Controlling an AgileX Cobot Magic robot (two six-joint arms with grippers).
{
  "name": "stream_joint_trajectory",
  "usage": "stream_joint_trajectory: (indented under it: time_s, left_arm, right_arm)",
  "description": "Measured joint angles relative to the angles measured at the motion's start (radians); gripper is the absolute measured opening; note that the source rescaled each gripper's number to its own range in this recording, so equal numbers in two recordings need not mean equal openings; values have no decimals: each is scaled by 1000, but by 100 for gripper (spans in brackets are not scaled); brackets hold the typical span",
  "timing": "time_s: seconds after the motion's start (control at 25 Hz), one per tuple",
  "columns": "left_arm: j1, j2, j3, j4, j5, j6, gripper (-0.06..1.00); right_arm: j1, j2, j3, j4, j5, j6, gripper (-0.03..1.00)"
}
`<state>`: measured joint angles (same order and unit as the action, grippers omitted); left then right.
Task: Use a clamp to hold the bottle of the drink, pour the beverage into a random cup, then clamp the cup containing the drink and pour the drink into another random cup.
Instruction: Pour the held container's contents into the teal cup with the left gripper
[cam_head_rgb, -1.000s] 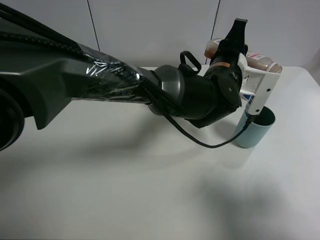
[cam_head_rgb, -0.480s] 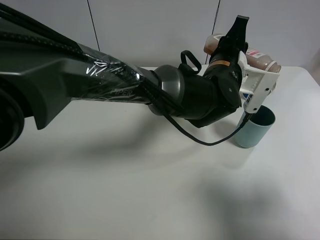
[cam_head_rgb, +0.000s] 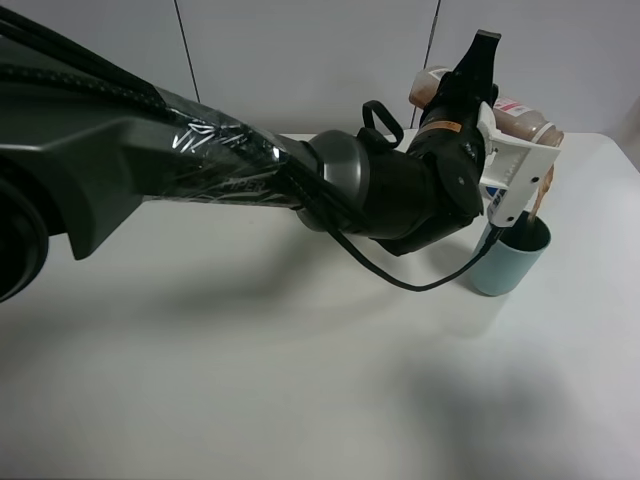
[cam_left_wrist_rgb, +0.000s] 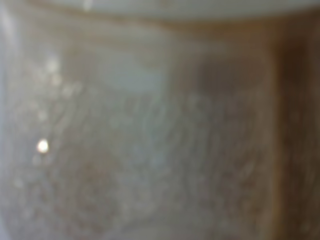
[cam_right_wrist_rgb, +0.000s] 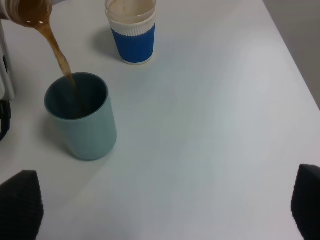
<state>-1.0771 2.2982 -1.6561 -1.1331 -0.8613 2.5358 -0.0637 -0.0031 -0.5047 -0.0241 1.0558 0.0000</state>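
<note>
One bottle (cam_head_rgb: 522, 123) – clamped in the left gripper (cam_head_rgb: 478, 100) – pours into the teal cup (cam_right_wrist_rgb: 84, 120); a second, blue cup (cam_right_wrist_rgb: 132, 36) stands nearby; the right gripper (cam_right_wrist_rgb: 162, 205) is spread apart.

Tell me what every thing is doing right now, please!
bottle, tipped over, pouring out brown drink.
left gripper, shut on the bottle.
teal cup, upright, the stream falling into it.
blue cup, upright, standing apart from the teal cup, nothing touching it.
right gripper, open, holding nothing.
</note>
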Motion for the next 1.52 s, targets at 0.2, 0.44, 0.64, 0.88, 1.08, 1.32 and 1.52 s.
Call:
stream_joint_trajectory:
  time_s: [0.2,0.44,0.64,0.88,1.08,1.32,1.52]
  left_arm:
    - [0,0,0,23,-6,5,5]
    - [0,0,0,53,-29,12,5]
    - [0,0,0,77,-41,15,5]
    - [0,0,0,80,-47,15,5]
    - [0,0,0,87,-51,15,5]
    - [1,0,0,85,-48,15,5]
    - [12,0,0,83,-43,12,5]
  right_arm:
    - [0,0,0,0,0,0,92]
    - [0,0,0,0,0,0,89]
    - [0,0,0,0,0,0,89]
    - [0,0,0,0,0,0,86]
    - [0,0,0,0,0,0,85]
    - [0,0,0,0,0,0,85]
    - [0,0,0,0,0,0,85]
